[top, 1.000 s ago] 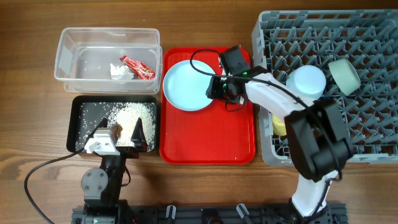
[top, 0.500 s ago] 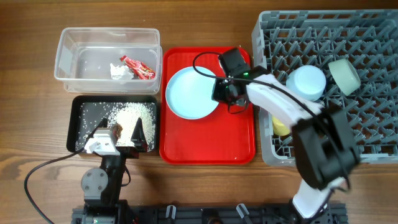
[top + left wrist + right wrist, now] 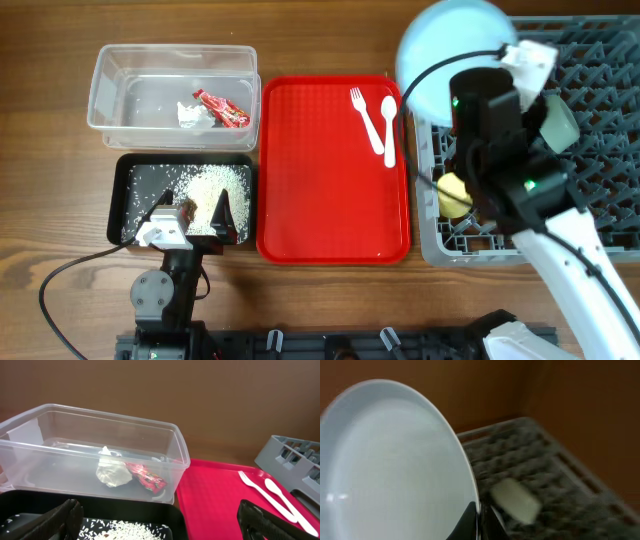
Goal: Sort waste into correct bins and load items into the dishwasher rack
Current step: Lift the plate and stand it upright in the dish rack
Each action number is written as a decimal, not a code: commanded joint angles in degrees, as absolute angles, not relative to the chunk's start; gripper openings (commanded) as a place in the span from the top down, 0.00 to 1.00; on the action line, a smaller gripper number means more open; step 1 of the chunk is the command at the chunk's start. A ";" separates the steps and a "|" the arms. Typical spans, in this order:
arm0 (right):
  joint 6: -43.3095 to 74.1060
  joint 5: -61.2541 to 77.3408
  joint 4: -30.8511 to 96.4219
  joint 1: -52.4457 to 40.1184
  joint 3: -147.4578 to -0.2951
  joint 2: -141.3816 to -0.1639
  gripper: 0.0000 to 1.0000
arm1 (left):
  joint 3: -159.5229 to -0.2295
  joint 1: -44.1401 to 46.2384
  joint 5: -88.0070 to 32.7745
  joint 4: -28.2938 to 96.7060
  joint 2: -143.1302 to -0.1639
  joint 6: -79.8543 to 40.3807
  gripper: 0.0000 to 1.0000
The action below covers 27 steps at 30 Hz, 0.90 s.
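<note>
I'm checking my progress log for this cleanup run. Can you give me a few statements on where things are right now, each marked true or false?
1. The white fork and spoon lie on the red tray. True.
2. The left gripper is open over the black tray. True.
3. The large light blue plate lies on the red tray. False: the right gripper holds the plate by its rim in the air at the dishwasher rack.
4. The red wrapper is in the black tray. False: it lies in the clear tub beside the tissue.
</note>
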<state>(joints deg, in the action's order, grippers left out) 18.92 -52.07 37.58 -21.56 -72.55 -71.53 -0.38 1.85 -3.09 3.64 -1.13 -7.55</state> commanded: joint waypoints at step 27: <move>-34.06 -51.11 2.15 -9.26 -72.84 -99.22 0.95 | -0.34 1.48 -3.40 4.16 -0.93 -6.83 0.00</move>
<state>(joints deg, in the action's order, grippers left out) -32.56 -50.00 2.55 -9.02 -72.36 -98.08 -0.38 1.85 -3.09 3.64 -1.13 -7.55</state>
